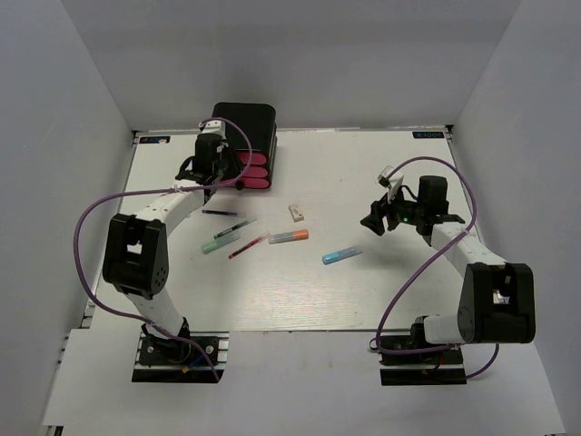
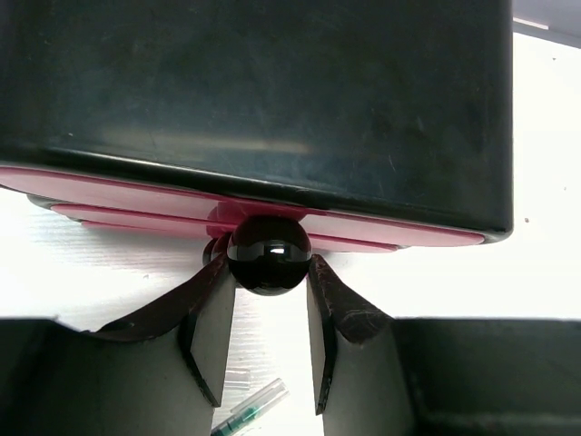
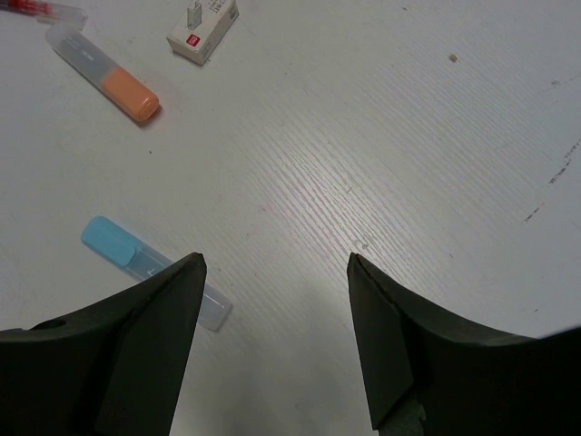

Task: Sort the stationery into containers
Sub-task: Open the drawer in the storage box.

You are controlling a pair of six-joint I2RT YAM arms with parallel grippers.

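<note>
Left jaws clench a drawer knob (image 2: 269,255); right jaws gape near the crosswise-lying blue marker (image 3: 150,271).

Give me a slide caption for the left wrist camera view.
Left gripper closed on the black round knob of a pink drawer in the black box.

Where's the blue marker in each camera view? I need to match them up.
Top external: blue marker lies right of centre.
Left wrist: not in it; the drawer knob sits mid-frame.
Right wrist: lower left, cap toward the upper left.
Shared landmark: orange marker, left of it from above, upper left on the right wrist; absent from the left wrist.
</note>
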